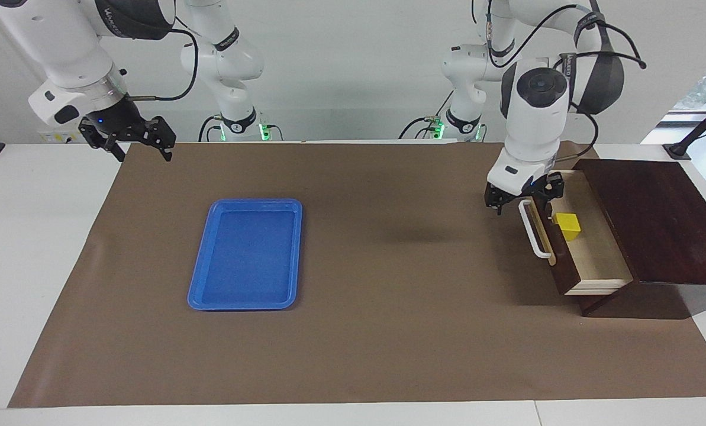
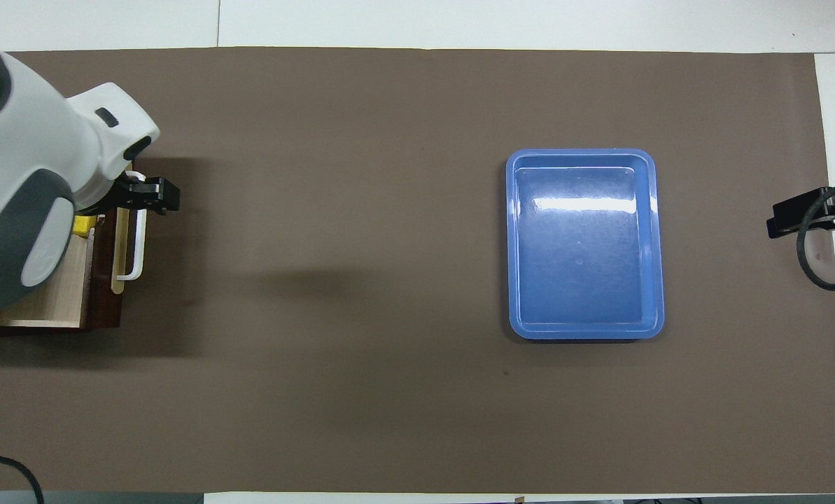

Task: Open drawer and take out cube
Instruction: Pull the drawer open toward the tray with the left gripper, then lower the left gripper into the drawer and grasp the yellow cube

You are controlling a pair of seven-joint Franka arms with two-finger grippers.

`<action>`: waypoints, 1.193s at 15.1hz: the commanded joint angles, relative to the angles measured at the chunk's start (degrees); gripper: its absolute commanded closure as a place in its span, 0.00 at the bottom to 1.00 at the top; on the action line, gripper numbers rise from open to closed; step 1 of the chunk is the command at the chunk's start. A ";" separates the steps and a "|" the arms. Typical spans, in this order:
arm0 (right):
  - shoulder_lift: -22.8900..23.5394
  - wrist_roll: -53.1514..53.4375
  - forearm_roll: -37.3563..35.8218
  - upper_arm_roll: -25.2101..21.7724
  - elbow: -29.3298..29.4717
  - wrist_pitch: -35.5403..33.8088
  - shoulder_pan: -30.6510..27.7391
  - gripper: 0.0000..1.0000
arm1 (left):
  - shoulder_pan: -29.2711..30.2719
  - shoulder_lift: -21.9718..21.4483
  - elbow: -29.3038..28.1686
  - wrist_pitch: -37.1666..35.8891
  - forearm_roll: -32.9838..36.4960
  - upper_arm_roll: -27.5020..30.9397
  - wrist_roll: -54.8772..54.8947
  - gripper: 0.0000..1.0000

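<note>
The dark wooden drawer [image 1: 602, 254] stands pulled out of its dark box [image 1: 654, 219] at the left arm's end of the table, pale interior showing. The yellow cube [image 1: 567, 226] sits inside it, about midway along the front panel. My left gripper [image 1: 523, 204] is open and raised above the drawer front, its fingers clear of the white bar handle [image 1: 536, 232]. In the overhead view the left arm covers most of the drawer [image 2: 46, 301]; a corner of the cube [image 2: 85, 224] shows. My right gripper [image 1: 129, 141] waits open, raised over the brown mat's edge.
A flat blue tray [image 1: 202, 284] lies on the brown mat [image 1: 388, 331] toward the right arm's end; it also shows in the overhead view [image 2: 658, 245]. The right gripper [image 2: 809, 210] hangs at that view's edge.
</note>
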 commanded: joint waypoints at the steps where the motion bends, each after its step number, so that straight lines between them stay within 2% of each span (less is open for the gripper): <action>1: -0.93 -1.41 -0.47 0.41 -1.03 0.47 -0.67 0.00 | 3.77 -2.21 -0.78 -1.45 -2.34 -0.04 0.01 0.00; 4: -0.93 -1.41 -0.47 0.41 -1.03 0.47 -0.67 0.00 | 8.34 -2.21 -0.16 -0.66 -6.81 -0.04 -5.15 0.00; 9: -0.93 -1.67 -0.47 0.41 -1.03 0.47 -0.76 0.00 | 14.32 -1.69 -0.07 5.22 -14.29 -0.04 -24.65 0.00; 14: -0.93 -1.67 -0.47 0.41 -1.21 0.47 -0.85 0.00 | 18.72 -1.51 -1.65 6.11 -14.47 0.40 -33.02 0.00; 18: -0.93 -1.76 -0.47 0.41 -1.21 0.47 -0.85 0.00 | 20.22 1.56 -2.00 8.22 -14.30 0.40 -53.02 0.00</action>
